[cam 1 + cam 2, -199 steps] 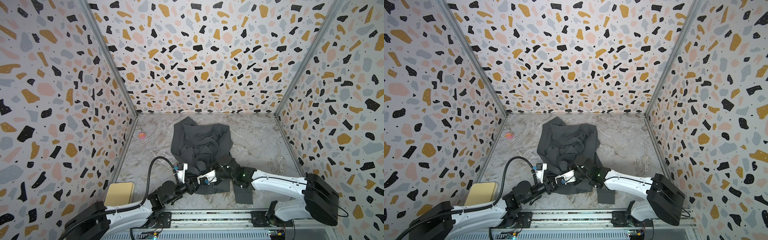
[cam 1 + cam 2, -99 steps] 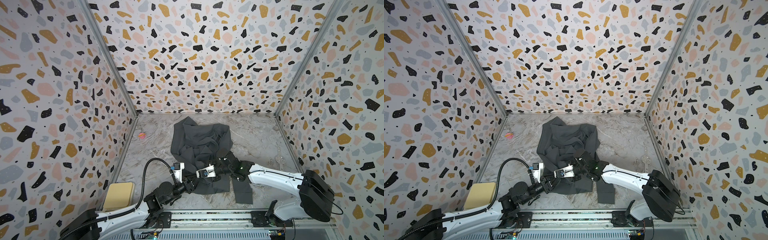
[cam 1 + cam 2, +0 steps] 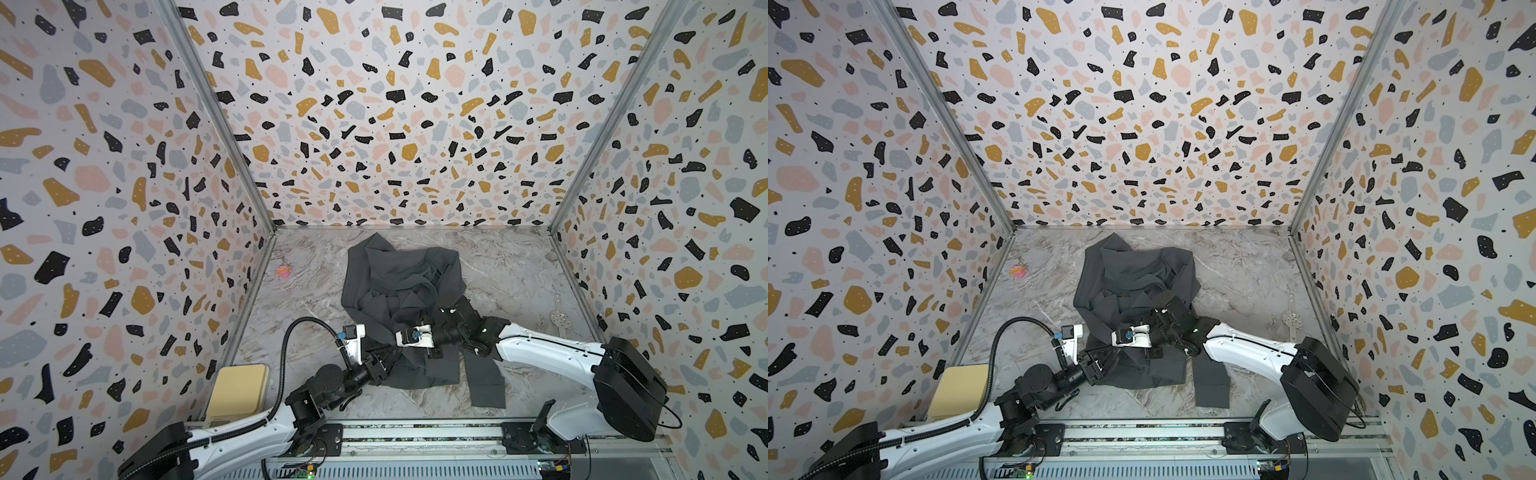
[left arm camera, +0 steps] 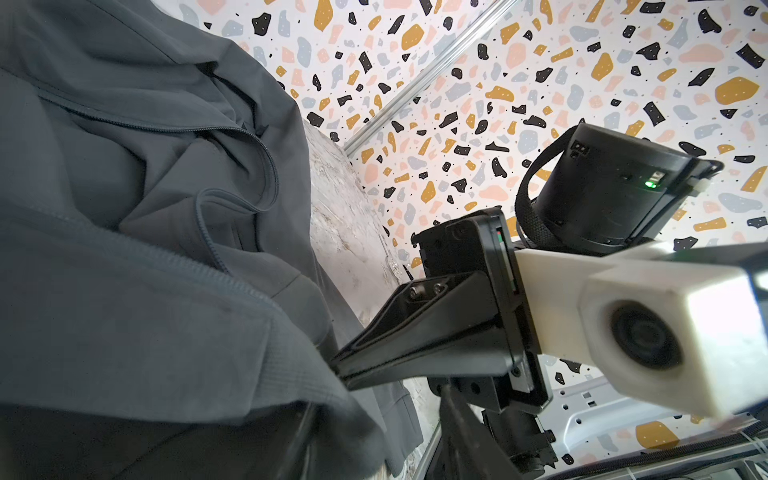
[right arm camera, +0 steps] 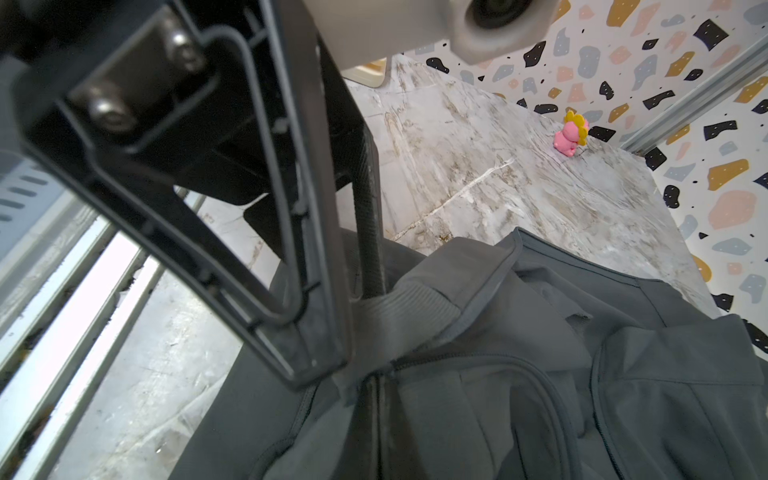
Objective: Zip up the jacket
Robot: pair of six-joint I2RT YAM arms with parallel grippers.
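I see right gripper (image 4: 345, 365) clamped shut, tip in the jacket (image 3: 399, 282) hem. Left gripper (image 5: 309, 365) touches that hem; its jaws are half open.

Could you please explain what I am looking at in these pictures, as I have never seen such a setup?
Two white robot arms are mounted at the near edge of a marble table inside speckled walls. Two pictures look down from overhead; the other two come from cameras on the arms' wrists, so each shows the opposite arm close up. A crumpled dark grey jacket lies in the middle, its zip largely undone. A small pink toy and a beige block sit near the left wall. The left tool and the right tool meet at the jacket's near hem, only the right one pinching the fabric.
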